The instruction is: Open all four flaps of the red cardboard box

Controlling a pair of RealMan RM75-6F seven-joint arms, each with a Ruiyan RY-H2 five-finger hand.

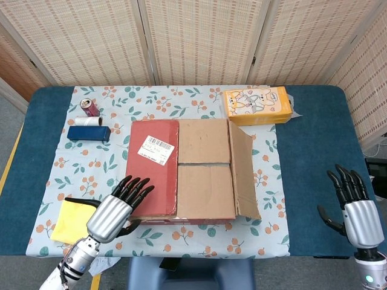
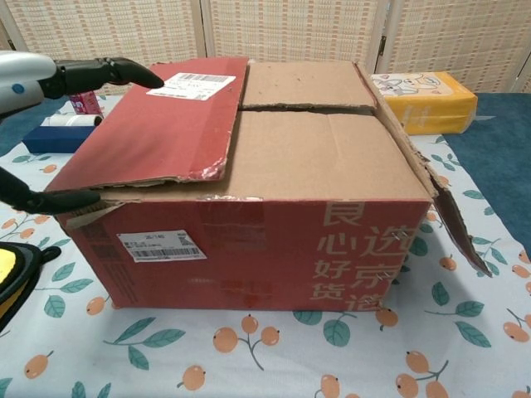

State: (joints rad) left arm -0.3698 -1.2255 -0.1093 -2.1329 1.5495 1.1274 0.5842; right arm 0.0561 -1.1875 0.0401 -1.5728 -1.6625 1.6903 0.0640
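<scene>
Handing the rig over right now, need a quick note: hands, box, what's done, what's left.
Left robot hand: holds nothing, fingers spread above the near-left corner of the red cardboard box, over the red left flap; thumb below that flap's edge in the chest view.
Right robot hand: open, idle over the bare table, far from the box.
Done: right flap folded out.
Left: the left flap, which lies flat and closed, then the two brown inner flaps, both still down.
</scene>
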